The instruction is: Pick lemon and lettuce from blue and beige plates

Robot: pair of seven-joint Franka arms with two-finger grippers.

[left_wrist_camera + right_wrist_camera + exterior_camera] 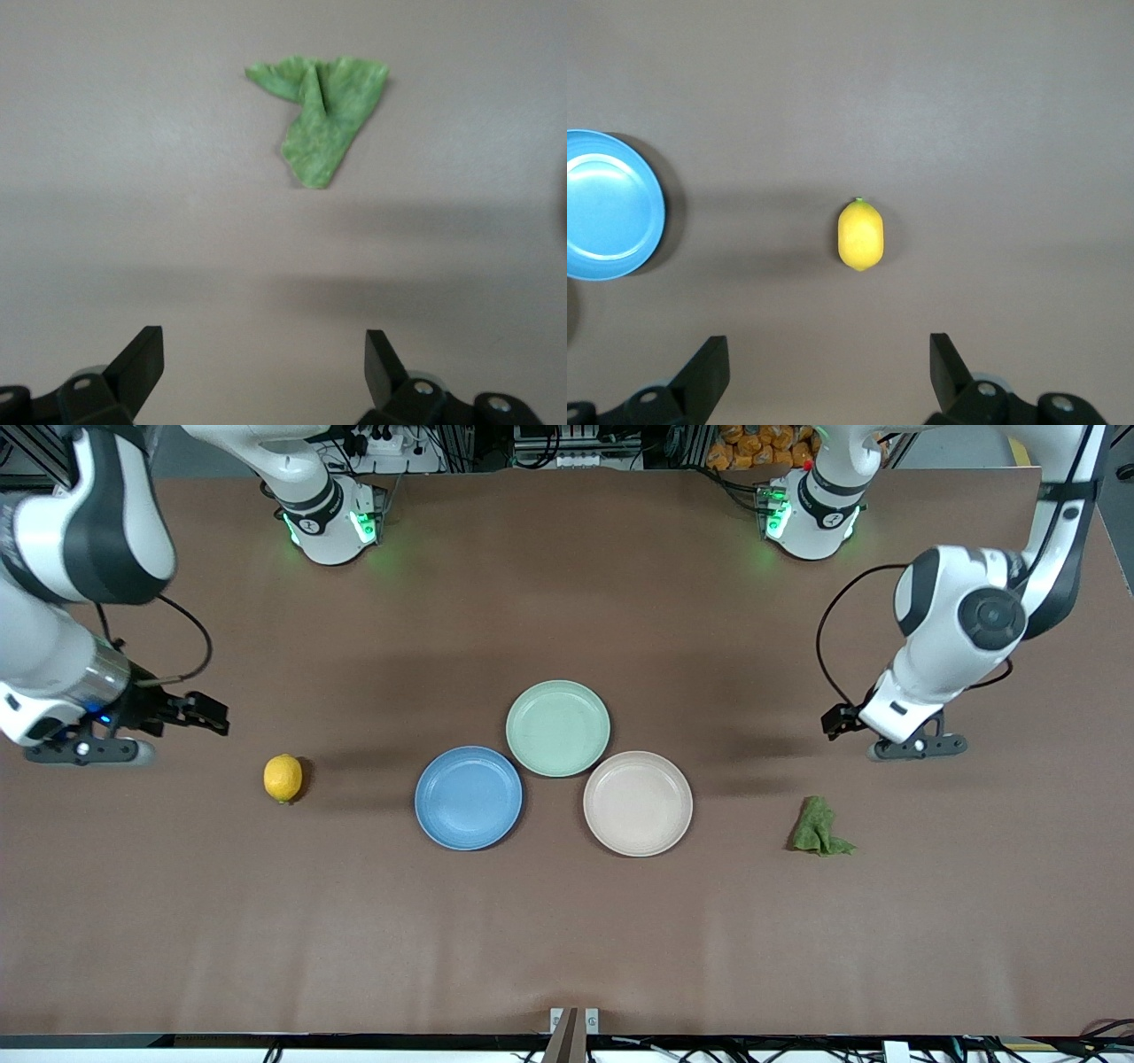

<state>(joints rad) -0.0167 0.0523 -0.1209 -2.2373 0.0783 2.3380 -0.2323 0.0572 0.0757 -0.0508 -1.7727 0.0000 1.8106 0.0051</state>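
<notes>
1. Both hands hang in the air with their fingers spread wide and nothing between them: the right hand [824,376] over bare table toward the right arm's end, the left hand [264,372] over bare table toward the left arm's end.
2. Seen from the front, the right hand [142,731] is up above the table close to the lemon [283,778], and the left hand [895,735] is up above the table close to the lettuce [819,827].
3. The lemon lies on the bare brown table [266,921], on no plate, between the right arm's end and the blue plate [469,798], clear of that plate's rim.
4. In the right wrist view the lemon [860,234] sits apart from the hand's fingers, with the blue plate [607,204] at the edge of the picture.
5. The lettuce lies crumpled on the table toward the left arm's end, beside the beige plate [638,803] and not touching it; the left wrist view shows the lettuce [321,115] folded, apart from the fingers.
6. Blue and beige plates are both empty and sit side by side.
7. A mint-green plate [558,728], also empty, lies farther from the front camera, close against both.
</notes>
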